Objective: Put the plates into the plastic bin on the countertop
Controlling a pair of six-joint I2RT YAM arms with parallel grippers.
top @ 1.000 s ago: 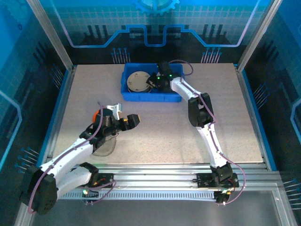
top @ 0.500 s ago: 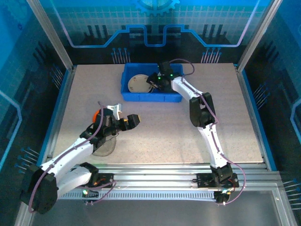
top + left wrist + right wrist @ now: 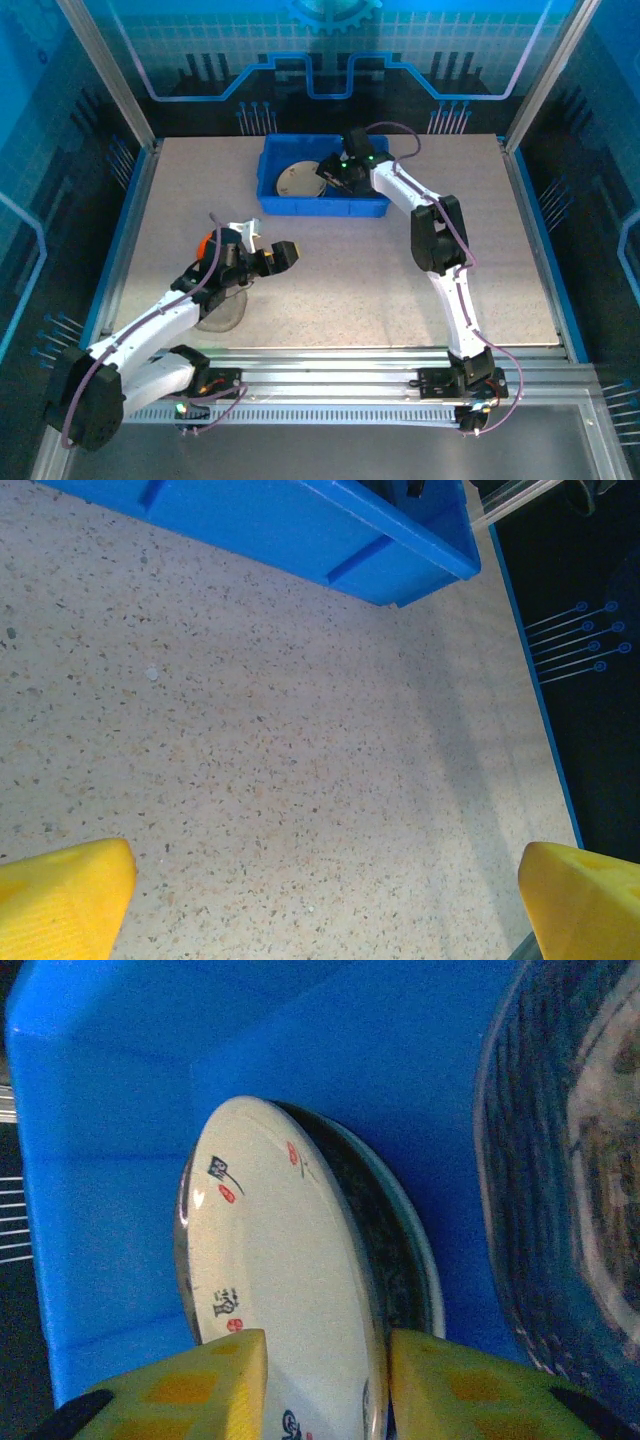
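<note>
Cream plate (image 3: 280, 1250) leans between right tool (image 3: 325, 1360) fingers, maybe touching.

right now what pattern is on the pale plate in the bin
The plate: cream, small dark and red marks; right wrist view.

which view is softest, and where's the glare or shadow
Right wrist view: softest; the blue-patterned plate at the right edge is blurred, and there is a glare spot on the cream plate rim. Left wrist view: countertop speckles crisp, a faint shadow band at right. Top external view: sharp throughout.
</note>
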